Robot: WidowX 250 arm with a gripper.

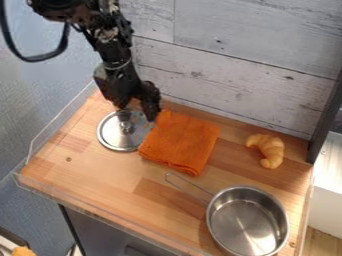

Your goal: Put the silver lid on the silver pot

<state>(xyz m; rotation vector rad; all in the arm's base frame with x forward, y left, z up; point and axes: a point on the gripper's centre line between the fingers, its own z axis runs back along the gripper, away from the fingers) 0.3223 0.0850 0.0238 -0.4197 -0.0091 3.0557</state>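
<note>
Silver lid (115, 138) lay flat, knob up, on the wooden counter (87, 172), at the left edge of the orange cloth (179, 142). Black gripper (138, 112) hung by the cloth's upper left corner, over the lid, jaws parted. Silver pot (246, 227) sat uncovered, below and right of the cloth, handle angled toward it. Croissant (270, 150): right of the cloth.

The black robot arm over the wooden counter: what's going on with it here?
The black robot arm has its black two-finger gripper over the round silver lid, fingers apart near the knob and not closed on it. The lid lies beside a folded orange cloth. The silver metal pot with a wire handle sits uncovered at the lower right, so the lid is not yet on it.
</note>
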